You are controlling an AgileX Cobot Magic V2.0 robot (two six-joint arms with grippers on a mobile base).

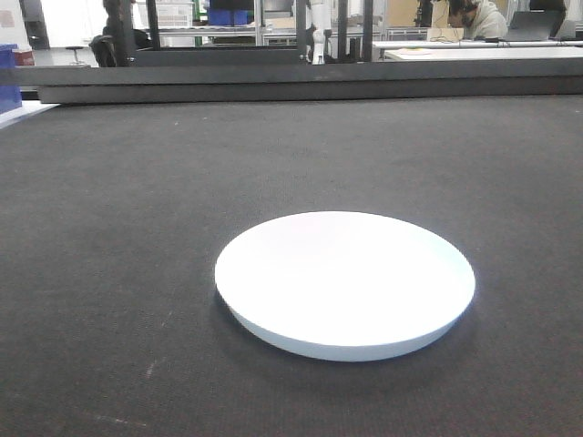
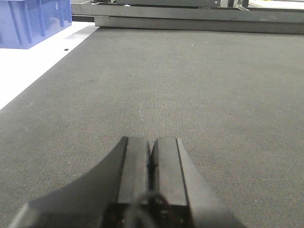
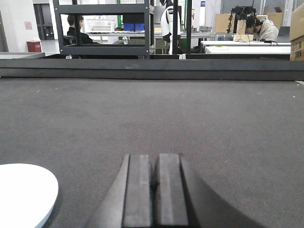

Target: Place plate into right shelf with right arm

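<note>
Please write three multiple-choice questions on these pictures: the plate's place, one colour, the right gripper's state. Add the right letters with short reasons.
1. Where does the plate lie?
A. on the dark mat
B. on a shelf
C. on a chair

2. What colour is the bin in the left wrist view?
A. red
B. blue
C. green

3. How do the fingers of the right gripper stand?
A. wide open
B. shut on the plate
C. shut, empty

1 A: the front view shows it on the dark mat.
2 B: its ribbed wall is blue.
3 C: they meet with nothing between them; the plate lies apart, to their left.
</note>
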